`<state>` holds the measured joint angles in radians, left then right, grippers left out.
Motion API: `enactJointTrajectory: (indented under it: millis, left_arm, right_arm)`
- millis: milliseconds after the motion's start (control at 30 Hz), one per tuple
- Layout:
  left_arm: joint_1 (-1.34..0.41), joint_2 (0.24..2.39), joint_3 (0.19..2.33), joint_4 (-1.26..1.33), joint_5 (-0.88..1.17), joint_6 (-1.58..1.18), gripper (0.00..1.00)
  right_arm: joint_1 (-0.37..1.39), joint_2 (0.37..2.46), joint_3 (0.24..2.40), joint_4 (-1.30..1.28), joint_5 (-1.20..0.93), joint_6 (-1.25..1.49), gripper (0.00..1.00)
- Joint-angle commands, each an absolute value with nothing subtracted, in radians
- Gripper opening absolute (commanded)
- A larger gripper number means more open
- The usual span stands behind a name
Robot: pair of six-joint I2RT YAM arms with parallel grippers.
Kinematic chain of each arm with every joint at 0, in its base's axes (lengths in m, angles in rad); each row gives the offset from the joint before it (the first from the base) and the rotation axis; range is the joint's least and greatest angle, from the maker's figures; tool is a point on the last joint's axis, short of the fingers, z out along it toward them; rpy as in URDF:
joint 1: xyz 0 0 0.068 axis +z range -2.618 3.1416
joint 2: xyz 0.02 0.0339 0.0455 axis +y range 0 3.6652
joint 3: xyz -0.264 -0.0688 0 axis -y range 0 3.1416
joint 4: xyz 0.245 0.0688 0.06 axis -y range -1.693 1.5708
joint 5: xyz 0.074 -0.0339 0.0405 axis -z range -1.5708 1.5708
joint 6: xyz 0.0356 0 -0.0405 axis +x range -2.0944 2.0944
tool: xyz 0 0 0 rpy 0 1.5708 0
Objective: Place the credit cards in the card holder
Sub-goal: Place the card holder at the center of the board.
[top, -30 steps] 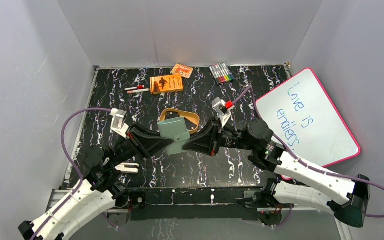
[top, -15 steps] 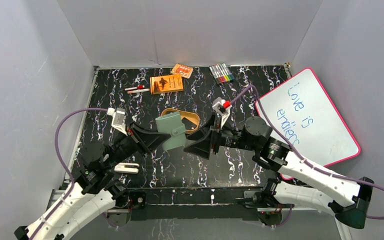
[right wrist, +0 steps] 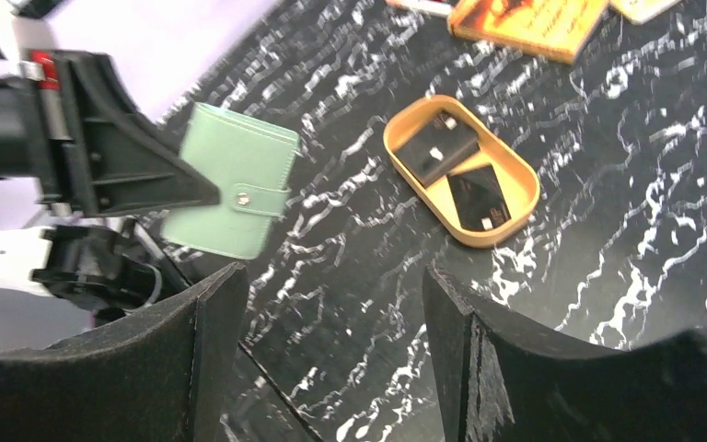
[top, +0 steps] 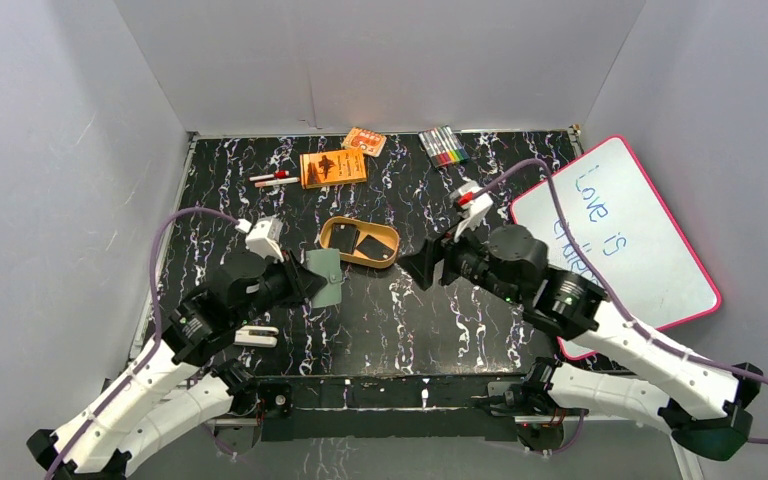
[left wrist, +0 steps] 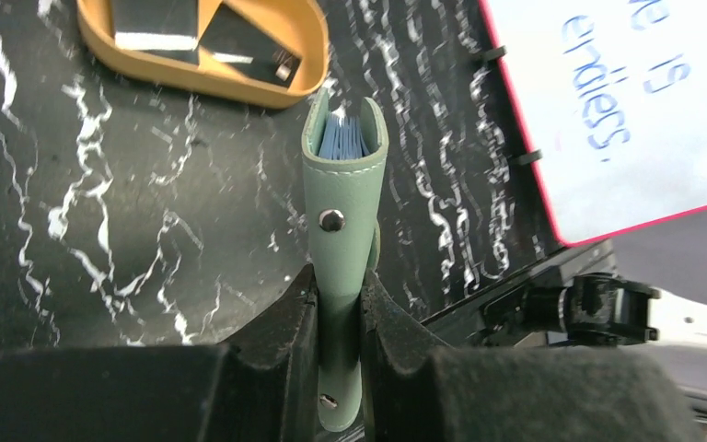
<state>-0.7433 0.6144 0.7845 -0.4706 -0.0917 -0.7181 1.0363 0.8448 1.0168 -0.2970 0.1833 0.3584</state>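
Left end effector (left wrist: 339, 287) holds card holder (left wrist: 343, 175); right end effector (right wrist: 331, 276) withdrew.

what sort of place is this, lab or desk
Probably a robot test booth: plain grey walls box in a marbled tabletop, left arm and right arm bolted at its near edge, props like a whiteboard.

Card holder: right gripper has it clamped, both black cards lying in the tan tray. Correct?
Wrong gripper. The left wrist view shows the card holder clamped in the left gripper; the right gripper is open and empty. The rest holds: both black cards lie in the tan tray.
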Motion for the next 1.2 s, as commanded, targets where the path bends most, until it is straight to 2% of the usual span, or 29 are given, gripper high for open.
enactJointTrajectory:
  millis: [0,267,467,700,900,1033,1167]
  left_arm:
    - [-0.746,0.626,0.772,-0.477,-0.075,-0.744,0.00]
    - [-0.747,0.573,0.701,-0.340,0.114,-0.768,0.00]
    - [-0.747,0.553,0.667,-0.216,0.287,-0.758,0.00]
    - [-0.747,0.492,0.621,-0.114,0.355,-0.755,0.00]
    - [-0.747,0.521,0.621,-0.202,0.252,-0.755,0.00]
    - [-0.746,0.631,0.625,-0.245,0.201,-0.770,0.00]
    - [-0.747,0.782,0.610,-0.160,0.234,-0.817,0.00]
  right_arm:
    - [1.038,0.904,0.947,-0.243,0.254,0.345,0.77]
    - [1.038,0.924,0.867,0.046,0.051,0.386,0.81]
    - [1.037,0.908,0.932,-0.030,-0.117,0.278,0.83]
    - [1.037,0.874,0.938,-0.084,-0.152,0.295,0.83]
    - [1.038,0.872,0.915,-0.082,-0.071,0.300,0.82]
    - [1.036,0.874,0.888,-0.088,0.115,0.331,0.82]
    - [1.037,0.885,0.883,-0.123,0.243,0.357,0.83]
